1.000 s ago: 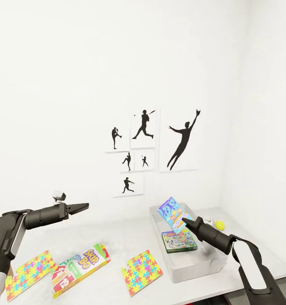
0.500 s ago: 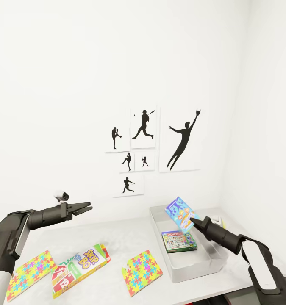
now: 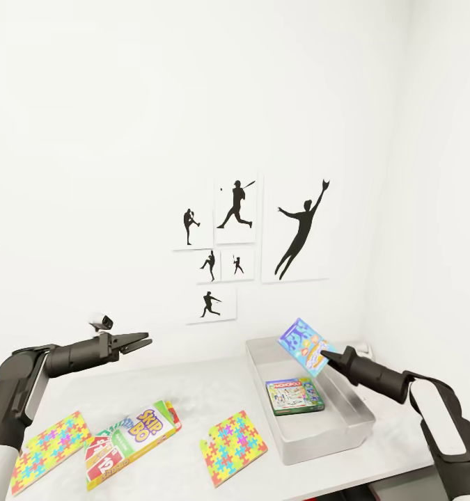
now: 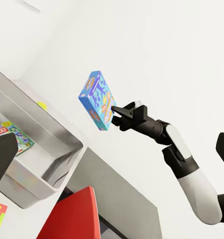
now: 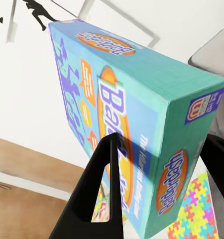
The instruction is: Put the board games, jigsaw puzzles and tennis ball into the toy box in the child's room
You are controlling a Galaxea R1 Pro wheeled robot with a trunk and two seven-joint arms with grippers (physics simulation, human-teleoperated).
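Note:
My right gripper [image 3: 325, 358] is shut on the blue board game [image 3: 303, 346], holding it tilted in the air above the far right part of the light grey toy box [image 3: 311, 444]. The green-edged board game [image 3: 294, 396] lies flat inside that box. On the white table [image 3: 193, 393], the Skip-Bo game [image 3: 131, 441] lies between the two jigsaw puzzles [image 3: 50, 449] [image 3: 233, 445]. My left gripper [image 3: 141, 341] hovers open and empty above the table's left half. In the left wrist view the tennis ball [image 4: 41, 105] peeks out behind the toy box [image 4: 42, 144].
Black baseball-player silhouette pictures [image 3: 235, 240] hang on the white wall behind the table. The room's corner wall stands close on the right. The left wrist view shows a red object [image 4: 72, 219] and a lower dark grey surface [image 4: 117, 194] beside the table.
My right arm has carried the blue board game to the right and slightly up over the toy box. The left gripper's fingers parted.

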